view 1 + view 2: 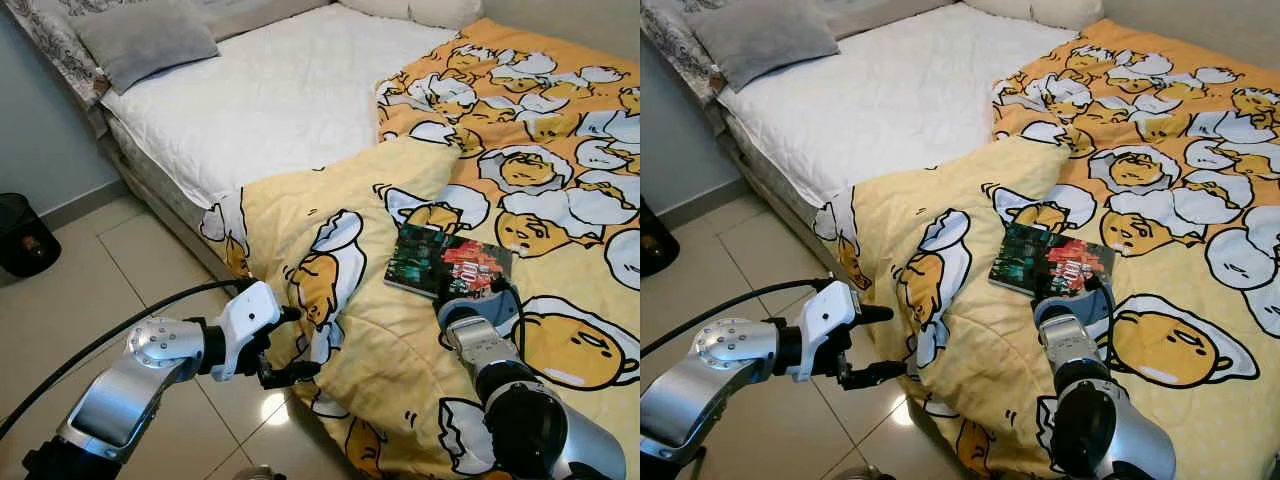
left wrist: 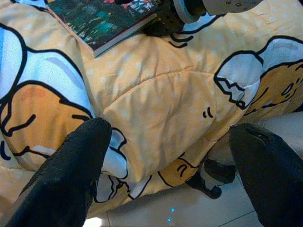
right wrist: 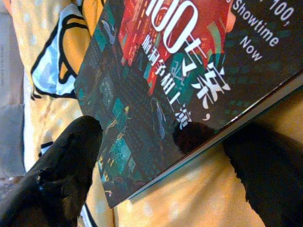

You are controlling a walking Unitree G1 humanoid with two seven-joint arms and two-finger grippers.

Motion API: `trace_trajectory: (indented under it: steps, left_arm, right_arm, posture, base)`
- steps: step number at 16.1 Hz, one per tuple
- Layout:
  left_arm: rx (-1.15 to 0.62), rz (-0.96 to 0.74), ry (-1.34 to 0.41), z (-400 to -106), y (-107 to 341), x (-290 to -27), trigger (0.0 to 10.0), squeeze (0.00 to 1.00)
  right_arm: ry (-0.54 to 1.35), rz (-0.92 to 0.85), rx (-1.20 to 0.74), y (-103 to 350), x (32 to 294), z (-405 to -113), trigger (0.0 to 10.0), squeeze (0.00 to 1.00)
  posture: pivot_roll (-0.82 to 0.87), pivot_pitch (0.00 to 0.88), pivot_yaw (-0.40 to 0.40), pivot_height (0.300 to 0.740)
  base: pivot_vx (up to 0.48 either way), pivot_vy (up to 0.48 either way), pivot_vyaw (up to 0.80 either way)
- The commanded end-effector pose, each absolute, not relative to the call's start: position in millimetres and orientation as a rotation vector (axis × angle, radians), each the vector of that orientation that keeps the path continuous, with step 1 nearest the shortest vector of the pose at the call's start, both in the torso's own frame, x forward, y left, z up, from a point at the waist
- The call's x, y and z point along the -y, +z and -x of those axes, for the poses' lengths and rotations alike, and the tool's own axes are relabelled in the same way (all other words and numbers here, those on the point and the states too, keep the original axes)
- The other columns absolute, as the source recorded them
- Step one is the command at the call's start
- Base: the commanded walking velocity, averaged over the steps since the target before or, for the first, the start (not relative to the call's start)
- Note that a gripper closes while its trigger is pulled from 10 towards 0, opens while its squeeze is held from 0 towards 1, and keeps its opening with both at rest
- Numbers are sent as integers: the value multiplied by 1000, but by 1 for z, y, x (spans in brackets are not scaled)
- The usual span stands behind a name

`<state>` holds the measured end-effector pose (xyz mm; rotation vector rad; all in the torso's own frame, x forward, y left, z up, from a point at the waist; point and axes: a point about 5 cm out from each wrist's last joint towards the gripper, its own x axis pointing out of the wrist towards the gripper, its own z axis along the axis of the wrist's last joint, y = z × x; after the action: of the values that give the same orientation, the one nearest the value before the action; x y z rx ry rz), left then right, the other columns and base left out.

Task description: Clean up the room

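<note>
Right pincer [image 3: 165,179] spread wide, straddling the book's [image 1: 447,262] near edge.

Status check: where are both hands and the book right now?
Right hand open, fingers straddling the near edge of the book. Book flat on the yellow quilt. Left hand open at the quilt's hanging edge. Nothing blocking.

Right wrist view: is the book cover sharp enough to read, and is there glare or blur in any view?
Right wrist view: book cover sharp, print legible, a soft sheen on it; the fingers are dark and blurred. Left eye view: sharp, with a bright glare spot on the floor. Left wrist view: duvet clear, near fingers out of focus.
</note>
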<state>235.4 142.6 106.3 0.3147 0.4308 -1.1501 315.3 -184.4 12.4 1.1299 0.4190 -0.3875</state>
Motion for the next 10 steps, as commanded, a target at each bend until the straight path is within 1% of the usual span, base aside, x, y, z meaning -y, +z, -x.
trace_trajectory:
  steps: [1, 5, 7, 8, 10]
  left_arm:
    - [-440, -320, -1156, -233, 107, -144, 10000, 788]
    - [-446, -323, -1154, -231, 107, -144, 10000, 784]
    - [-442, -331, -1152, -232, 109, -145, 10000, 788]
    - [-439, -334, -1153, -233, 109, -145, 10000, 788]
    - [-436, -336, -1154, -234, 110, -144, 10000, 788]
  right_arm:
    - [-411, -1133, -486, 2, 176, -307, 10000, 0]
    - [-391, -1190, -411, 16, 174, -321, 10000, 0]
    - [-362, -1340, -199, 41, 184, -338, 10000, 0]
    - [-332, -1361, -146, 48, 186, -342, 10000, 0]
    - [-318, -1366, -115, 52, 189, -344, 10000, 0]
  posture:
    - [125, 87, 63, 740]
    - [126, 80, 60, 740]
    - [125, 70, 60, 740]
    - [123, 63, 59, 740]
    - [121, 55, 58, 740]
  base:
    - [0, 0, 0]
    - [0, 0, 0]
    - [0, 0, 0]
    - [0, 0, 0]
    - [0, 0, 0]
